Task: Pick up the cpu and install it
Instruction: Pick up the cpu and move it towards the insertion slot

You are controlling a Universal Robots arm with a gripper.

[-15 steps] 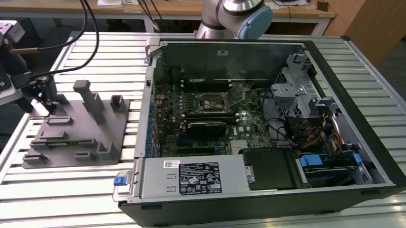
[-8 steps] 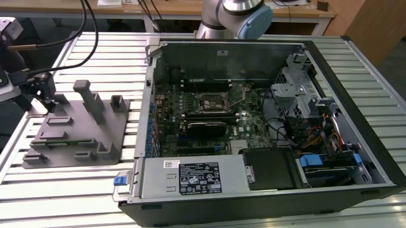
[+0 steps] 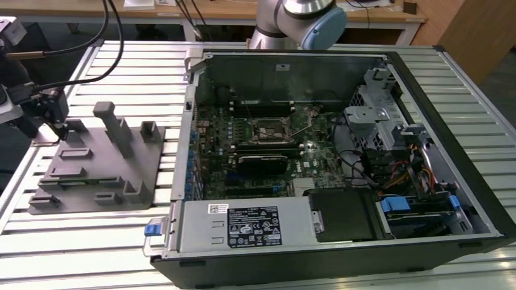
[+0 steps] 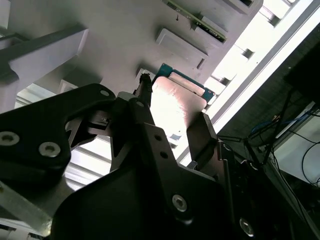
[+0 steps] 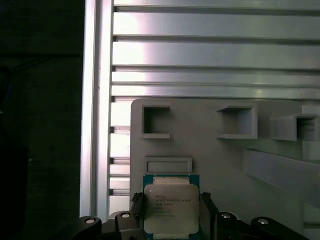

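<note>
My gripper [image 3: 57, 128] is way over at the exterior view's left, raised above the edge of the grey fixture plate [image 3: 96, 202], well apart from the open PC case [image 3: 475, 199] and its motherboard socket [image 3: 269, 128]. In both wrist views the fingers [image 5: 136, 201] are pinching the cpu [image 5: 170, 207] [image 4: 175, 107] by two opposite edges. It sits flat, silver lid up, in the air, clear of the plate.

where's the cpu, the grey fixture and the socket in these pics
cpu [image 5: 170, 206]: first wrist view, middle of its silver top
fixture [image 3: 101, 170]: exterior view, bare part of its grey base
socket [image 3: 270, 128]: exterior view, centre of the square frame on the motherboard
</note>
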